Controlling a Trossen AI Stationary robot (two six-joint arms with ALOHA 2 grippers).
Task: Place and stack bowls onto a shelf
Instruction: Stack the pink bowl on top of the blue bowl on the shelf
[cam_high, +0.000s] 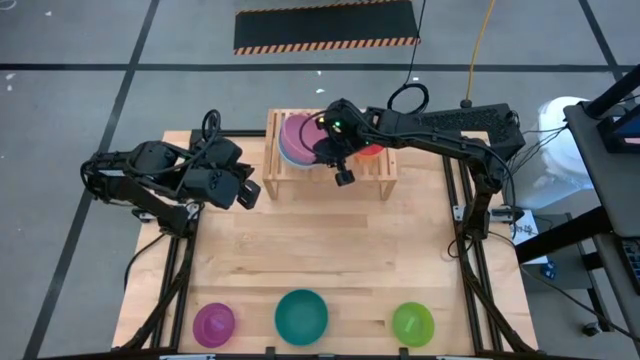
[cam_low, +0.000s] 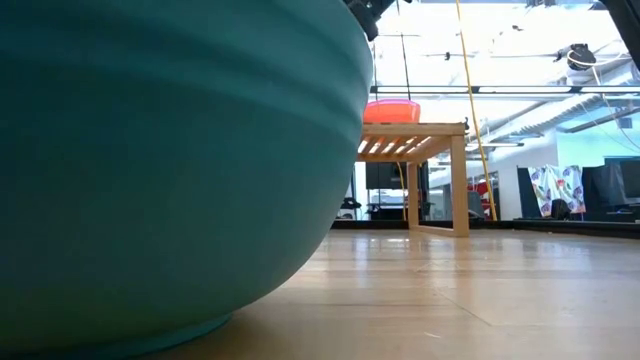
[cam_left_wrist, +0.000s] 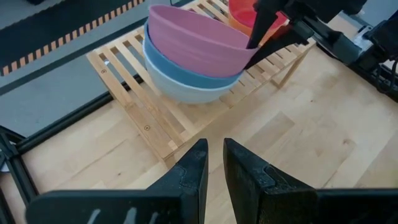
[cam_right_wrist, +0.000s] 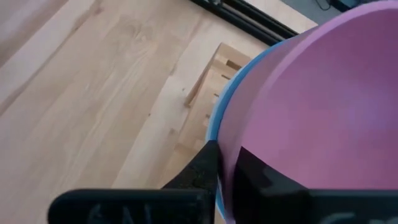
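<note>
The wooden table (cam_high: 330, 270) carries everything. On it the shelf (cam_high: 275, 180) stands directly under the right gripper (cam_high: 335, 148), which hangs over the slats. Away from that gripper, along the table's front edge, wait the teal bowl (cam_high: 301, 315), a purple bowl (cam_high: 214, 322) and a green one (cam_high: 412, 322), not yet shelved. Right at the gripper sits a stack: the pink bowl (cam_left_wrist: 193, 40) nested in a blue bowl (cam_left_wrist: 180, 71), with a white one (cam_left_wrist: 186, 92) beneath. The gripper's fingers straddle the pink rim, one either side, probably just seating it; whether they pinch or have let go I cannot tell. A red bowl (cam_low: 391, 111) sits just beyond. The left gripper (cam_left_wrist: 213, 163) hovers beside the shelf, fingers narrowly parted, empty.
</note>
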